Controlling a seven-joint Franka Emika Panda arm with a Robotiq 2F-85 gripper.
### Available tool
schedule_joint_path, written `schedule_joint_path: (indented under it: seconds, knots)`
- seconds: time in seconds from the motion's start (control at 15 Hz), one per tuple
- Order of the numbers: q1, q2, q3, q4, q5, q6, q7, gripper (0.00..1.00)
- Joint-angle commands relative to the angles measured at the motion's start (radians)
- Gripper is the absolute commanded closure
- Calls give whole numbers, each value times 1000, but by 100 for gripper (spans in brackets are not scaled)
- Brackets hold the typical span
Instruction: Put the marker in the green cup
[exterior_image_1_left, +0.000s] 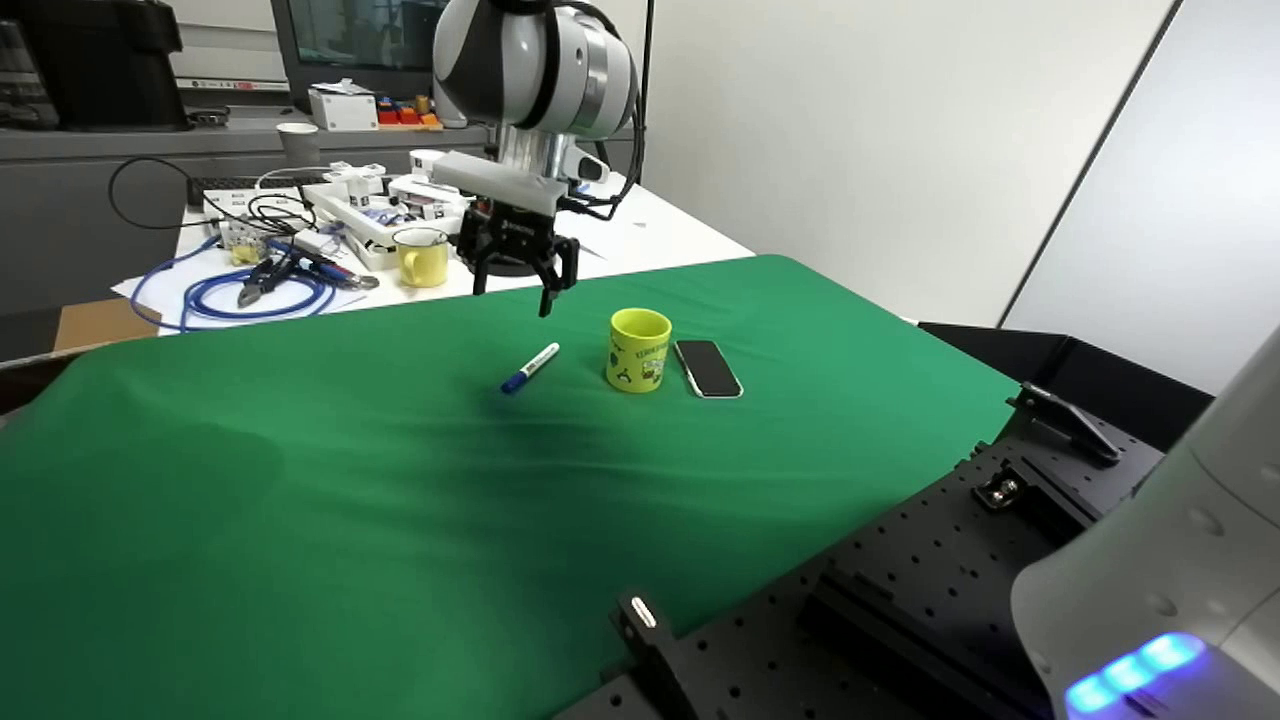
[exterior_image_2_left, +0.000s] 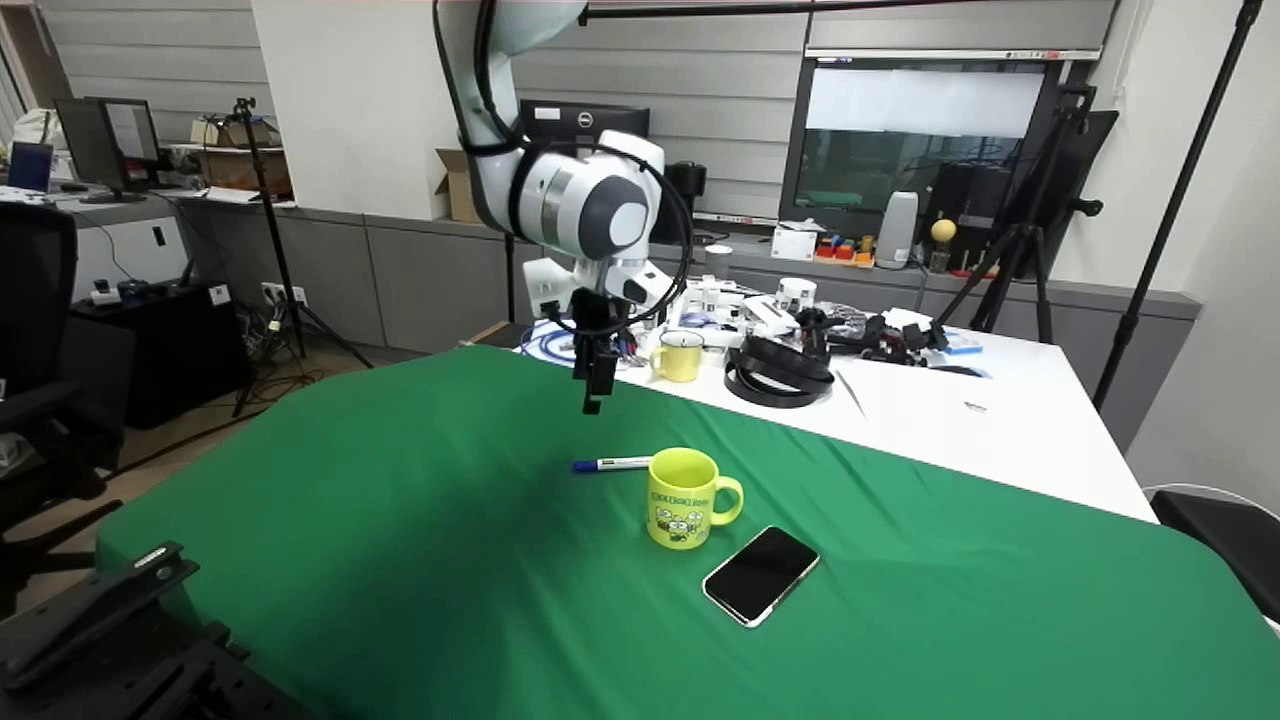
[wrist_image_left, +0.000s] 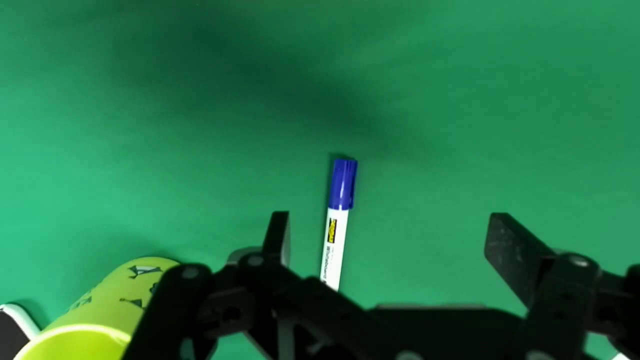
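The marker, white with a blue cap, lies flat on the green cloth in both exterior views (exterior_image_1_left: 530, 368) (exterior_image_2_left: 612, 464). The wrist view shows the marker (wrist_image_left: 339, 225) between the fingers, nearer the left one; its lower end is hidden behind the gripper. The green cup, yellow-green with printed figures and a handle, stands upright beside the marker in both exterior views (exterior_image_1_left: 638, 352) (exterior_image_2_left: 678, 505). The cup (wrist_image_left: 117, 295) is partly hidden at the lower left of the wrist view. My gripper (exterior_image_1_left: 512, 299) (exterior_image_2_left: 592, 405) (wrist_image_left: 387, 235) is open and empty, above the cloth near the marker.
A black phone (exterior_image_1_left: 708, 369) (exterior_image_2_left: 762, 576) lies beside the cup on the green cloth (exterior_image_1_left: 350, 480). A second, yellow mug (exterior_image_1_left: 422, 258) (exterior_image_2_left: 679, 357), blue cable (exterior_image_1_left: 255, 295) and tools stand on the white table behind. A black headband-like object (exterior_image_2_left: 775, 372) lies there too.
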Motion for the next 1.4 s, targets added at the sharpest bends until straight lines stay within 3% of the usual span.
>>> schedule_joint_path:
  seconds: [0.0, 0.4, 0.47, 1.33]
  knots:
    - [18, 20, -11, 15, 12, -3, -6, 0]
    - [29, 58, -14, 51, 10, -4, -3, 0]
    - [51, 60, -41, 45, -4, 28, 25, 0]
    - [65, 175, -67, 55, 9, 158, 28, 0]
